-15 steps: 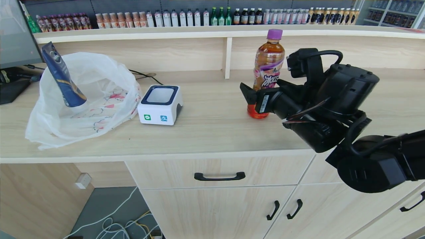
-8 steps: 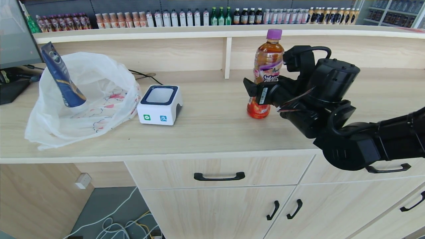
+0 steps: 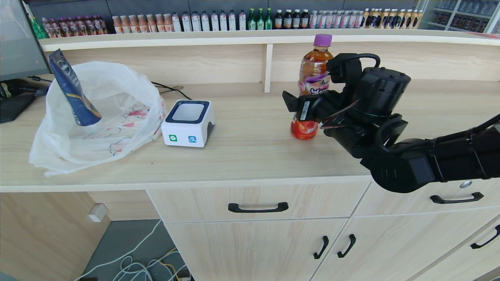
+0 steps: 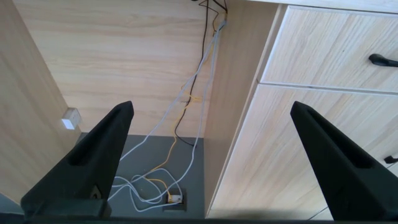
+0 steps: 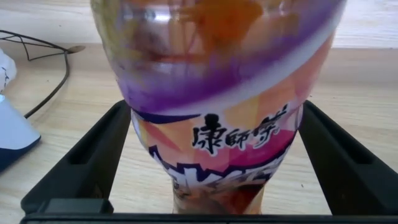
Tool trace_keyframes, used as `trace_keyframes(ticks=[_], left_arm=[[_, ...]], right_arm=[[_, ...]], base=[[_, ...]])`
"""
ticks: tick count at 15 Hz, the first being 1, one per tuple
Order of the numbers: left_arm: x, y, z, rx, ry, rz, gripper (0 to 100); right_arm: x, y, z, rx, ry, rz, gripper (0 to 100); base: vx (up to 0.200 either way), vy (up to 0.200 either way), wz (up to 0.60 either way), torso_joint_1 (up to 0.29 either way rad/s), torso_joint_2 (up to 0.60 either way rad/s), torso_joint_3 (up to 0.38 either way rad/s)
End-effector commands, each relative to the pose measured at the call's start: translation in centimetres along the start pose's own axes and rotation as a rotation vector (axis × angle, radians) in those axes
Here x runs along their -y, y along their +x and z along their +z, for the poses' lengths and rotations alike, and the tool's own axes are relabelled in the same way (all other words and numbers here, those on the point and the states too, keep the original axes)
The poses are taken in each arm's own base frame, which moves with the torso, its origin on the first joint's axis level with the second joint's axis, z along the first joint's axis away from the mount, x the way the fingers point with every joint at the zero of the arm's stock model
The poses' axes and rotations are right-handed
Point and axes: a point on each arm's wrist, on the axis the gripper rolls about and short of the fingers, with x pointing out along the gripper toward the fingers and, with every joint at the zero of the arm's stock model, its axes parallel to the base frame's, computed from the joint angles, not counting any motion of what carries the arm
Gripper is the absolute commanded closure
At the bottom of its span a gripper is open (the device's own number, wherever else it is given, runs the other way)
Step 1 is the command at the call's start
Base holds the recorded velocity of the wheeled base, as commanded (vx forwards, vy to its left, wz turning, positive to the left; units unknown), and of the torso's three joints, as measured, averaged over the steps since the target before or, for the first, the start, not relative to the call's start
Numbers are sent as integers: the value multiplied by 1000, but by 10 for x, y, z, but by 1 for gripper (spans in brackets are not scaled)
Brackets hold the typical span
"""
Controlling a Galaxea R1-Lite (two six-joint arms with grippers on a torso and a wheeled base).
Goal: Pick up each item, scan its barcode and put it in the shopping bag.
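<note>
Standing upright on counter point(image 3: 250, 156), well right of scanner point(image 3: 188, 122): tea bottle point(image 3: 311, 76), purple cap. R gripper point(image 5: 214, 107): jaws spread wide, straddling bottle's lower body. Shopping bag point(image 3: 121, 97): just left of scanner, blue pouch point(image 3: 74, 91) leaning inside. L gripper point(image 4: 211, 112): jaws spread, floor cables point(image 4: 168, 180) beyond.

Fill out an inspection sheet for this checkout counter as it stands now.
Surface: wooden counter, no spills seen.
Job's things: bottle upright on the counter; scanner between it and the shopping bag, which lies open with a blue tube leaning inside.
Clutter: dark device at the counter's left end.
Grippers: right gripper with open jaws either side of the bottle; left gripper open, empty, at counter level.
Cables: black cable behind the scanner; loose cables on the floor.
Surroundings: shelf of drinks behind; drawers below.
</note>
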Motion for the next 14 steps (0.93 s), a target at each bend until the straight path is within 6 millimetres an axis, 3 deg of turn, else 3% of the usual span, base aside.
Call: trace_keyframes(ticks=[1, 8, 9, 14], left_arm=[[0, 0, 0, 0, 0, 1, 0], [0, 0, 0, 0, 0, 1, 0], [0, 0, 0, 0, 0, 1, 0], [0, 0, 0, 0, 0, 1, 0]], right_arm=[[0, 2, -3, -6, -2, -1, 0], [-1, 3, -7, -12, -4, -2, 0], [-1, 3, -7, -12, -5, -2, 100], [-2, 5, -1, 7, 0, -1, 100]], base=[[0, 0, 0, 0, 0, 0], [0, 0, 0, 0, 0, 0], [0, 0, 0, 0, 0, 0], [0, 0, 0, 0, 0, 0]])
